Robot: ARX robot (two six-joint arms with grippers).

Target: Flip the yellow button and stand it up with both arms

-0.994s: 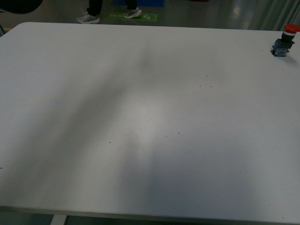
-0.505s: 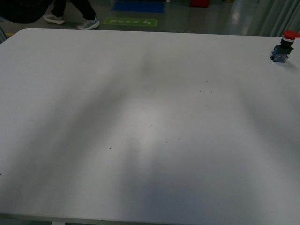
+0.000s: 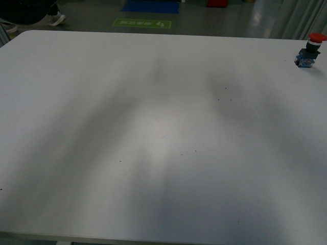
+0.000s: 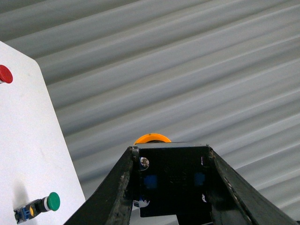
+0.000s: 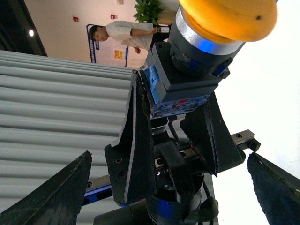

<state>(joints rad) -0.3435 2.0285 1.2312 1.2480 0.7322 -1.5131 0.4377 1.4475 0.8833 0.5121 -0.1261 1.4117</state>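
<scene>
pinching the yellow button by its block in the left gripper, cap outward, just ahead of the spread right gripper.

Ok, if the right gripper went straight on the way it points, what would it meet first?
Most likely the left gripper, which is dead ahead of the open right gripper and clamps the yellow button by its boxy body. Depth is hard to judge from this view.

A white table fills the front view, streaked with shadows. Grey floor with a green sign shows upper left.
</scene>
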